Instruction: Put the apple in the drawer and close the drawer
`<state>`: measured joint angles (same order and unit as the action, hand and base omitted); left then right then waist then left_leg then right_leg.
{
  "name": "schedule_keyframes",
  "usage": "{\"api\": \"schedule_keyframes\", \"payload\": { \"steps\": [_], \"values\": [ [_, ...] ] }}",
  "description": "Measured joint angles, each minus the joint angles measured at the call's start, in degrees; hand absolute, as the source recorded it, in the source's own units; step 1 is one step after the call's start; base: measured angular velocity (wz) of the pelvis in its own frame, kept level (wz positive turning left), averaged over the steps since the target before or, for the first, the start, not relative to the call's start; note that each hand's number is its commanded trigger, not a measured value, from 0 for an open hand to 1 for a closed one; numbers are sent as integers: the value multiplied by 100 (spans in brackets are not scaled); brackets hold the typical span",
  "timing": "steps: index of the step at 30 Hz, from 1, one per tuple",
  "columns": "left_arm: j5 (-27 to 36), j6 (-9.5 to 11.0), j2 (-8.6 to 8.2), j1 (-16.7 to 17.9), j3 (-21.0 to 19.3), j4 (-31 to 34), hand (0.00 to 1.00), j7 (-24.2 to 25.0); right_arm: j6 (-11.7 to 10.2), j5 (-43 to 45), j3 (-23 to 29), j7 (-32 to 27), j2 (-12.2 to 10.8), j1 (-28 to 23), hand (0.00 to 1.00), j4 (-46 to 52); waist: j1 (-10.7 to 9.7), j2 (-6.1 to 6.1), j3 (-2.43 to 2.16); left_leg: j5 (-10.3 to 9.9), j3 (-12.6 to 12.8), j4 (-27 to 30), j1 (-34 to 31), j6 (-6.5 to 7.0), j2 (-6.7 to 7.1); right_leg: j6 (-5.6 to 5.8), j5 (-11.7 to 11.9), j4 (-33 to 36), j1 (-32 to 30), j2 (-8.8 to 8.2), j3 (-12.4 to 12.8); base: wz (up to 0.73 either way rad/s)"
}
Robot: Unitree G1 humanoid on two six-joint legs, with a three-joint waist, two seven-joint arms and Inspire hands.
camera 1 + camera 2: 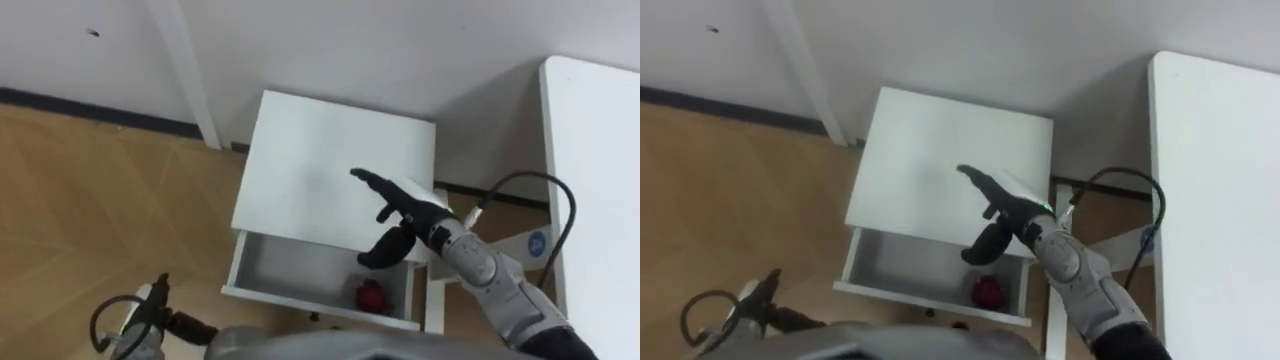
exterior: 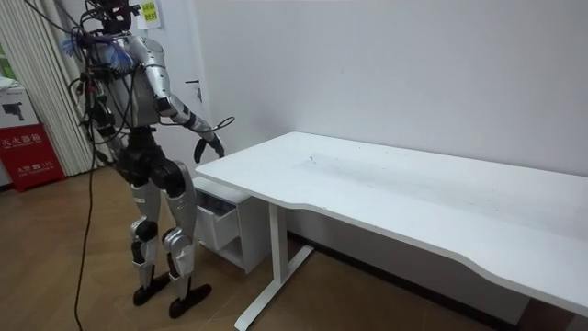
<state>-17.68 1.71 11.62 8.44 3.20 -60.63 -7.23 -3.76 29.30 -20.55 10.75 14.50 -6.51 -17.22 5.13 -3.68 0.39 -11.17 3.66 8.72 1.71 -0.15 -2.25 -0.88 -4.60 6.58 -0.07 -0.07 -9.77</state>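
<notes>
A red apple lies in the right front corner of the open drawer of a small white cabinet. My right hand hovers open above the drawer's right side and the cabinet top's front edge. Its fingers stretch toward the wall, its thumb hangs down, and it holds nothing. The apple sits just below and in front of it. My left hand is low at the lower left, away from the cabinet. In the room view I stand facing the cabinet with my right hand reaching forward over it.
A large white desk stands right of the cabinet, with its leg close to the drawer's right side. A white wall with a dark skirting runs behind. Wooden floor lies open to the left.
</notes>
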Motion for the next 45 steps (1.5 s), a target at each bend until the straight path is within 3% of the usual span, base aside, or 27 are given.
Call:
{"api": "schedule_keyframes", "payload": {
  "steps": [7,12,18,21,23,24,25,26,27,28,29,30,31,32,34,36,37,38,39,40,41,42,43,44,45],
  "values": [
    [26,-11,-32,15,-41,2,0,-3,5,-19,148,-1,-5,-174,0,-7,5,100,23,7,61,-2,-3,30,103,88,-55,9,10,-101,-56,1],
    [367,55,-118,-1,-133,0,0,-56,-126,-83,417,-94,-36,-161,0,-488,0,95,-6,-38,136,-2,17,122,90,91,-62,27,-1,-71,0,-7],
    [475,121,-202,126,-443,-113,0,-305,-194,-1159,1386,-690,-319,-282,0,-1700,-98,122,-17,-55,242,1,133,144,89,86,-69,115,77,-72,15,-7],
    [572,133,-223,214,-596,-196,0,-380,-244,-1713,1962,-1056,-380,-272,0,-2560,-272,125,-38,-123,271,167,102,210,148,115,-215,430,-27,-190,16,2],
    [572,110,-232,229,-689,-361,0,-351,-210,-1996,2490,-1329,-346,-320,0,-2969,-474,211,-48,-277,295,418,-11,317,264,261,-484,1378,-443,-367,43,-3],
    [569,106,-231,224,-693,-400,0,-333,-195,-2057,2616,-1414,-337,-316,0,-3061,-505,252,-48,-291,325,437,-11,342,292,277,-493,1810,-664,-414,30,-31],
    [565,113,-231,218,-761,-457,0,-330,-189,-2212,2776,-1593,-289,-358,0,-3245,-516,310,-29,-330,470,524,-14,416,344,378,-378,2846,-1220,-585,12,-48],
    [564,117,-203,158,-763,-578,0,-332,-192,-2238,2874,-1745,-237,-358,0,-3404,-573,366,-32,-416,562,761,-97,538,320,427,76,3926,-1841,-767,39,-44],
    [564,110,-187,122,-762,-633,0,-332,-198,-2238,2907,-1824,-217,-358,0,-3439,-646,418,-31,-493,555,955,-195,581,293,472,481,4448,-2194,-819,90,-29],
    [564,110,-108,93,-746,-701,0,-331,-268,-2252,2974,-1942,-216,-320,0,-3564,-738,529,1,-646,545,1334,-320,694,251,502,970,6174,-3041,-801,393,-17],
    [588,69,-48,38,-750,-799,0,-331,-291,-2330,3002,-1986,-176,-305,0,-3776,-788,569,19,-772,551,1633,-427,743,123,363,691,8235,-3851,-622,566,-15],
    [591,9,-30,-4,-749,-824,0,-329,-286,-2419,3024,-1998,-158,-306,0,-3858,-807,669,36,-815,547,1742,-468,737,21,267,533,9057,-4200,-518,543,-31],
    [586,-117,-47,-85,-743,-823,0,-314,-300,-2587,3010,-2023,-81,-248,0,-4059,-784,987,32,-850,536,1915,-673,723,-305,126,170,10189,-4725,-270,365,-38],
    [592,-236,-2,-149,-750,-831,0,-264,-305,-2689,2890,-2058,-59,-136,0,-4240,-783,1066,76,-784,520,1932,-793,678,-420,188,-49,10852,-5054,-290,353,-41],
    [558,-422,69,-200,-768,-821,0,-233,-238,-2751,2698,-2053,-63,-162,0,-4375,-796,1001,82,-797,520,2029,-953,752,-395,276,-269,11207,-5165,-446,512,-15],
    [567,-510,50,-140,-770,-804,0,-188,-95,-2775,2646,-2057,-53,-174,0,-4494,-815,950,94,-826,520,2177,-1058,808,-354,319,-348,10800,-4899,-702,589,6],
    [578,-517,40,-7,-761,-756,0,-157,2,-2878,2634,-2057,-45,-179,0,-4546,-828,933,103,-832,520,2196,-1073,825,-298,329,-345,10035,-4471,-883,610,16],
    [584,-505,49,168,-759,-616,0,-139,48,-2954,2630,-2056,-46,-177,0,-4545,-834,837,103,-849,493,2194,-1052,803,-206,368,-325,8794,-3868,-1029,636,16],
    [584,-497,63,250,-755,-584,0,-130,79,-2973,2628,-2052,-46,-173,0,-4545,-832,787,108,-846,485,2181,-1038,799,-142,400,-312,8130,-3538,-1098,610,19],
    [575,-497,88,379,-762,-568,0,-125,123,-3008,2633,-2053,-46,-177,0,-4544,-819,689,82,-846,481,2162,-1003,800,-16,477,-282,6576,-2739,-1186,532,20],
    [574,-500,104,463,-761,-534,0,-129,131,-3156,2632,-2048,-56,-189,0,-4546,-801,594,59,-812,476,2110,-985,748,84,526,-282,5118,-1995,-1195,393,21],
    [580,-502,103,502,-764,-493,0,-130,131,-3199,2632,-2047,-63,-190,0,-4546,-783,518,58,-788,476,2067,-975,740,116,561,-290,4453,-1640,-1179,310,12],
    [585,-503,99,516,-767,-408,0,-149,130,-3270,2624,-2047,-85,-189,0,-4563,-684,422,46,-712,504,1924,-912,731,181,572,-298,3365,-1105,-1093,163,-10],
    [587,-481,81,502,-763,-341,0,-224,127,-3286,2617,-2048,-114,-174,0,-4570,-551,273,-6,-598,573,1721,-853,721,222,585,-401,2418,-713,-978,28,-21],
    [588,-462,66,479,-762,-341,0,-263,121,-3273,2606,-2050,-123,-159,0,-4570,-488,271,-7,-544,596,1618,-817,696,219,594,-404,2037,-526,-928,6,-29]
  ]
}}
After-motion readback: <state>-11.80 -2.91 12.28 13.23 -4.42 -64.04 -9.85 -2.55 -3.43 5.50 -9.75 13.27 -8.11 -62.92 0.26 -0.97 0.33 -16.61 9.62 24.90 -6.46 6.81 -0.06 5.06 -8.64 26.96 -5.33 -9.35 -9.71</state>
